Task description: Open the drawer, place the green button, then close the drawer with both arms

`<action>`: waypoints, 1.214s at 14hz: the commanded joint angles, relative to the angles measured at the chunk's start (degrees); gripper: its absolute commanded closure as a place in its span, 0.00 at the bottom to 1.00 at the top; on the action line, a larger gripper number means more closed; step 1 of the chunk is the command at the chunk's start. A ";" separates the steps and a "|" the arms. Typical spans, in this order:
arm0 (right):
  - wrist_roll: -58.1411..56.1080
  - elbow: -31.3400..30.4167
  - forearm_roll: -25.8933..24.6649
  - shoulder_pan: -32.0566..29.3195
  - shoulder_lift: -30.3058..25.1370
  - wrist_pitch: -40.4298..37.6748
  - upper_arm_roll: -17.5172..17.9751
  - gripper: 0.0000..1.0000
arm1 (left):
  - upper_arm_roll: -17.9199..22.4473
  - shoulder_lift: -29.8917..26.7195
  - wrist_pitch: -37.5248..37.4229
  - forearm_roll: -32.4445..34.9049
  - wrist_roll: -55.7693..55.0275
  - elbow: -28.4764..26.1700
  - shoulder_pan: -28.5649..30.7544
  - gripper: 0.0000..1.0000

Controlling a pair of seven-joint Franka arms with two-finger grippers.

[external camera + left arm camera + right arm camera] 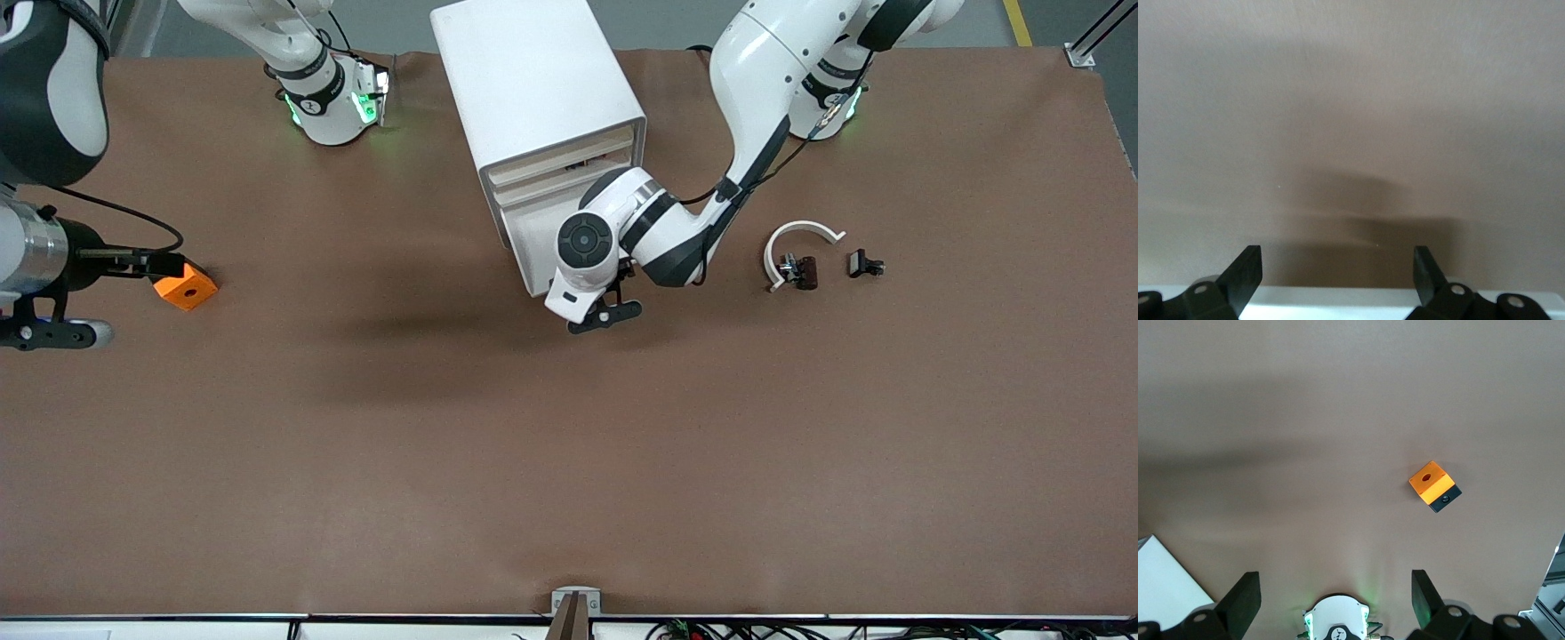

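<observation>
The white cabinet (pixel 533 98) stands near the arms' bases, its cream-fronted drawers (pixel 533 182) facing the front camera; the lowest looks pulled partway out. My left gripper (pixel 605 313) hangs open at the foot of that front, and the hand hides part of the lower drawers. In the left wrist view the left gripper (pixel 1338 257) holds nothing, with a white edge (pixel 1351 301) low between its fingers. My right gripper (pixel 173 264) is open in the air over the orange block (pixel 185 288). The button is too small to tell apart from the small dark parts.
A white curved band (pixel 796 236) lies toward the left arm's end of the table with a small dark clip (pixel 800 271) and a black part (pixel 864 264) beside it. The right wrist view shows the orange block (pixel 1433 486), the right arm's base (pixel 1336 621) and a cabinet corner (pixel 1161 587).
</observation>
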 commanded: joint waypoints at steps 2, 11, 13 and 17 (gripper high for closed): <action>-0.77 -5.59 1.80 -1.60 -7.70 0.05 0.92 0.00 | -0.11 -0.15 0.66 1.05 -1.14 -0.90 -1.21 0.00; -7.34 -7.80 2.24 -2.22 -11.94 1.36 -1.17 0.00 | -3.71 -0.15 -1.28 -4.91 -5.62 -0.81 -0.95 0.00; -8.85 -10.69 2.24 -1.78 -13.42 3.99 -1.98 0.00 | -3.71 -0.24 -1.98 -7.46 -6.06 -0.64 -0.95 0.00; -9.56 -20.28 2.33 -1.60 -20.98 11.64 -3.65 0.00 | -3.71 -0.06 -2.07 -10.36 -8.44 -0.55 -1.04 0.00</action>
